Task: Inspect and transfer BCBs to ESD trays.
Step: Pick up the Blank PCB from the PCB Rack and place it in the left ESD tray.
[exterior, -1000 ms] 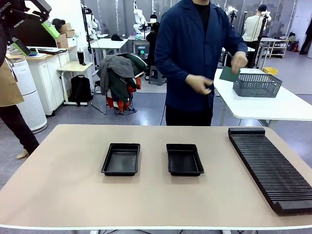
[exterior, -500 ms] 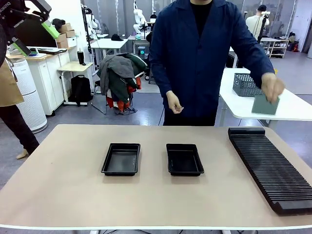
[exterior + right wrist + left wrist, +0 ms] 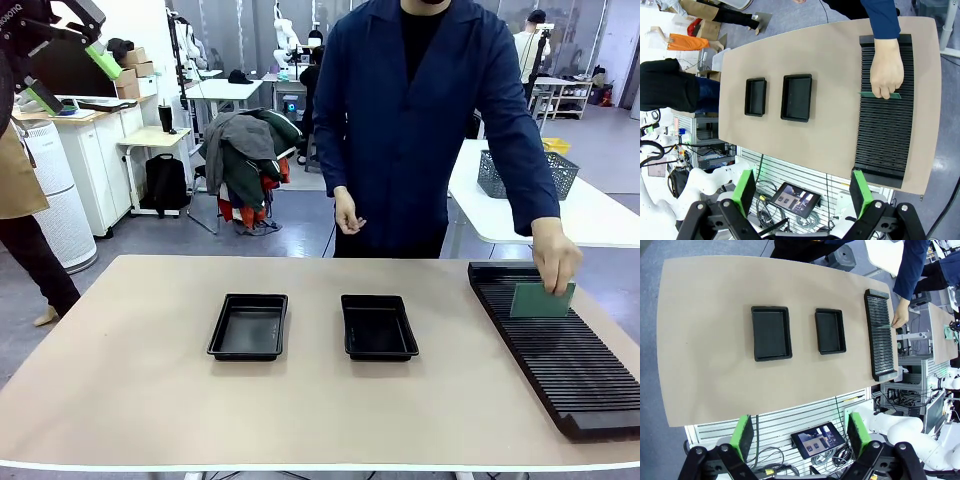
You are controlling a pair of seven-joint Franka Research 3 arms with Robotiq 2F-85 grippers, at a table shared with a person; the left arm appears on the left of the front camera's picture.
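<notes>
Two black ESD trays, one (image 3: 248, 326) left of the other (image 3: 379, 327), lie side by side mid-table with nothing in them. A person in a blue coat holds one green BCB (image 3: 543, 300) on edge at the far end of the long slotted rack (image 3: 560, 355). From the wrist views the trays (image 3: 771, 333) (image 3: 830, 331) (image 3: 755, 96) (image 3: 797, 97), the BCB (image 3: 880, 95) and the person's hand (image 3: 886, 75) lie far below. My left gripper (image 3: 72, 78) (image 3: 800, 435) hangs high at the left, open. My right gripper (image 3: 803, 192) is high over the table, open.
The beige table (image 3: 120, 380) has free room at the left and front. A grey mesh basket (image 3: 520, 172) stands on a white table behind the person. A tablet (image 3: 817, 439) sits under my side of the table. Another person stands at the far left (image 3: 20, 200).
The person turned from the grey basket with a green board and brought it down to the rack's far end. Both arms have stayed still.
</notes>
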